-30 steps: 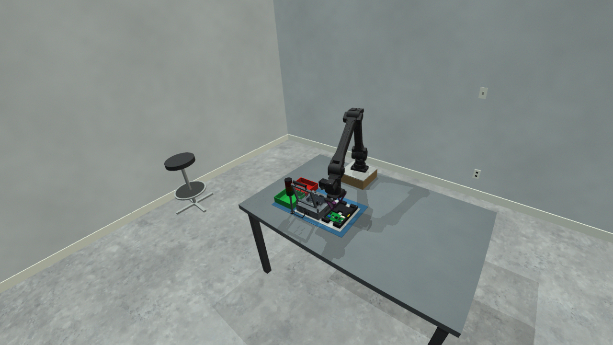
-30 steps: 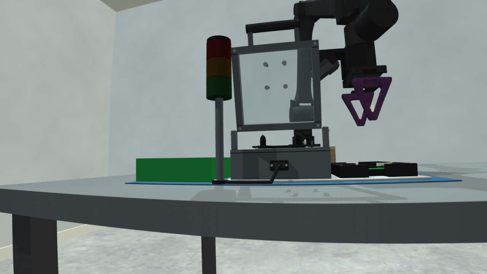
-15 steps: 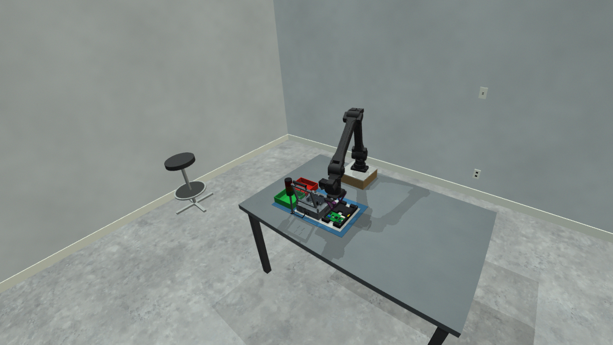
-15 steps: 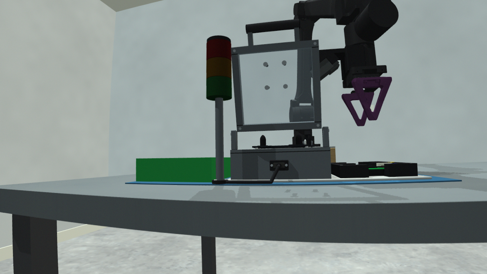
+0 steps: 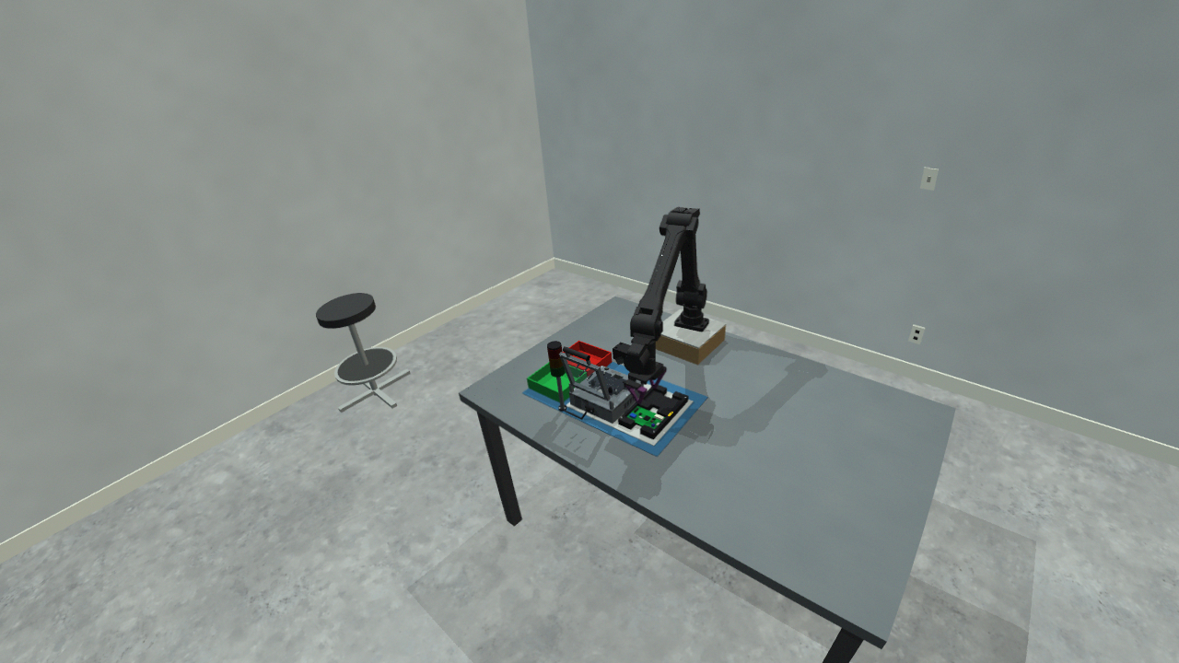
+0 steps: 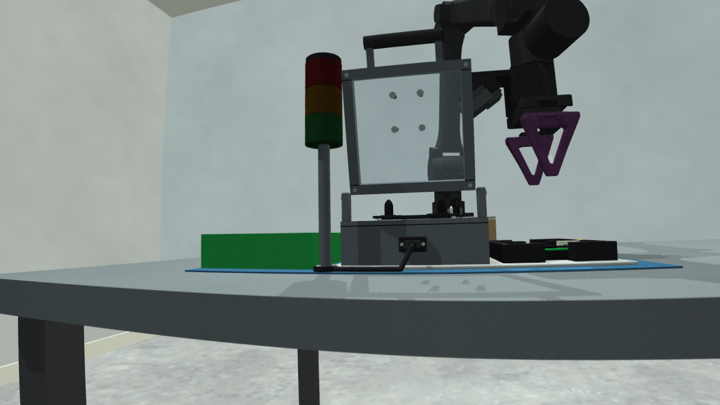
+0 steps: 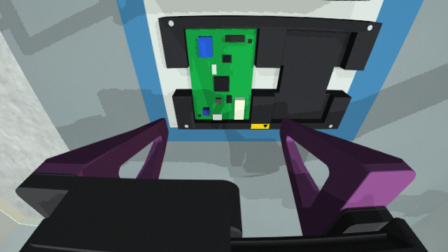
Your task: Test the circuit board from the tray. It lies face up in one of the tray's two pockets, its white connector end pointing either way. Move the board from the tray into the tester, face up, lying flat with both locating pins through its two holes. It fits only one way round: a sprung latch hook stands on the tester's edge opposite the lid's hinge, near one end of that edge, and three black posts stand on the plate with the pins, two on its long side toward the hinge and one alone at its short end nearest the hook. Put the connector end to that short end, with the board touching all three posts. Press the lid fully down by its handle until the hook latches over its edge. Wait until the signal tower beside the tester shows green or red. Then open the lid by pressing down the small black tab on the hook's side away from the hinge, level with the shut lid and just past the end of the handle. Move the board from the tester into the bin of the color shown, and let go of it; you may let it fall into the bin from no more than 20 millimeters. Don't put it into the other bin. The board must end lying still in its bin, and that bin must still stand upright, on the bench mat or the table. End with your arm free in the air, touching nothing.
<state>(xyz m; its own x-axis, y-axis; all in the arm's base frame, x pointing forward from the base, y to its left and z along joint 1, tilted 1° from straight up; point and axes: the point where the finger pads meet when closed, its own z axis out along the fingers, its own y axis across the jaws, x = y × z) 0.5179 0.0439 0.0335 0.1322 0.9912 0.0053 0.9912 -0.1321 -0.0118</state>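
The green circuit board (image 7: pixel 221 74) lies face up in the left pocket of the black tray (image 7: pixel 266 71) in the wrist view, its white connector toward the near edge. The tray's right pocket (image 7: pixel 304 70) is empty. My gripper (image 7: pixel 224 124) with purple fingers is open and empty, hanging well above the tray; it also shows in the exterior view (image 6: pixel 541 166), right of the tester. The tester (image 6: pixel 413 241) stands with its clear lid (image 6: pixel 410 125) raised upright, handle (image 6: pixel 403 37) on top. The signal tower (image 6: pixel 323 100) is unlit.
The green bin (image 6: pixel 261 250) sits left of the tester, and the red bin (image 5: pixel 589 353) behind it. All stand on a blue mat (image 5: pixel 613 403) near the table's corner. A cable (image 6: pixel 372 266) runs from the tower base to the tester front.
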